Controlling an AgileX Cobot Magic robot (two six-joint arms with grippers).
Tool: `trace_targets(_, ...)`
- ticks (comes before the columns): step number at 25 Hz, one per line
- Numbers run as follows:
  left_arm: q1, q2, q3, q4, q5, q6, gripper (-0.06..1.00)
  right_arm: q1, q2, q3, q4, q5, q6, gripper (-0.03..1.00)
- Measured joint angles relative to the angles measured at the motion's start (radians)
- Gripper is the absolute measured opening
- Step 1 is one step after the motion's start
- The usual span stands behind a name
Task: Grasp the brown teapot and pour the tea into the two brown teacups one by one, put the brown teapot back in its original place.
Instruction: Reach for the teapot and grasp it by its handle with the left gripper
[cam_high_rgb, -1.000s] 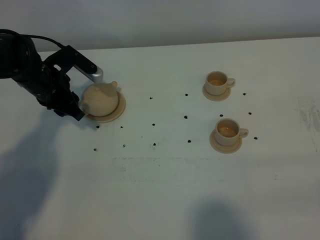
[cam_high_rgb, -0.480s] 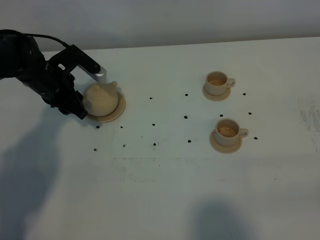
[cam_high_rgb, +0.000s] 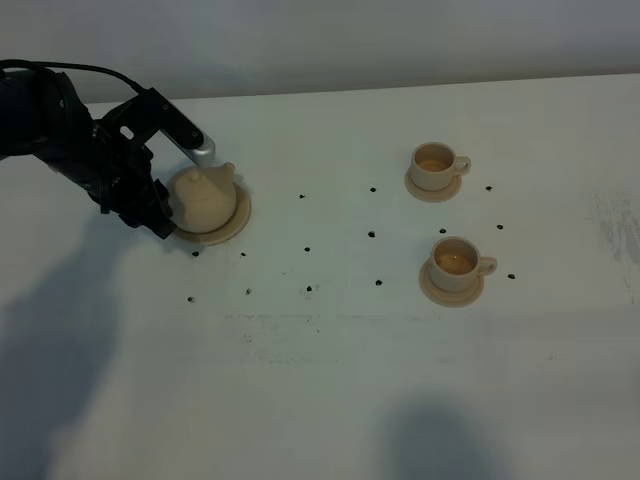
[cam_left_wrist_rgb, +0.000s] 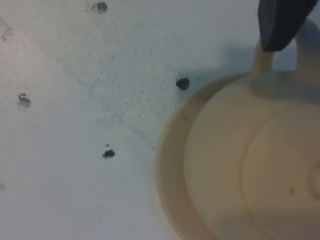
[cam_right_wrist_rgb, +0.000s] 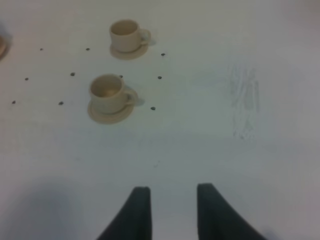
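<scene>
One teapot (cam_high_rgb: 203, 196) sat on one wide saucer (cam_high_rgb: 236, 224), with two teacups (cam_high_rgb: 434, 165) (cam_high_rgb: 455, 263) on two small saucers (cam_high_rgb: 432, 190) (cam_high_rgb: 450, 292), and one arm (cam_high_rgb: 85, 150) was in view.

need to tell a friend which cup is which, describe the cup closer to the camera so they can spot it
On the white table, look right, away from the teapot. Two tan cups sit on small saucers there. Yours is the nearer teacup, closer to the front edge than the farther teacup.

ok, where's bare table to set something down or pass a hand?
Free: the wide stretch in front of the teapot and both teacups, and the strip between them with only small black marks. Crowded: around the teapot's saucer, where the left gripper sits.
</scene>
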Motion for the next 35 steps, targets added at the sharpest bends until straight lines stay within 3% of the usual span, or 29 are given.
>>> trace_targets(10, 0.0, 0.0, 0.0, -0.033, 0.032, 0.009, 0.4, 0.0, 0.0, 0.0, 0.0, 0.0, 0.0, 0.22)
trace_targets(35, 0.005, 0.039, 0.0, -0.018, 0.006, -0.028, 0.4, 0.0, 0.0, 0.0, 0.0, 0.0, 0.0, 0.22)
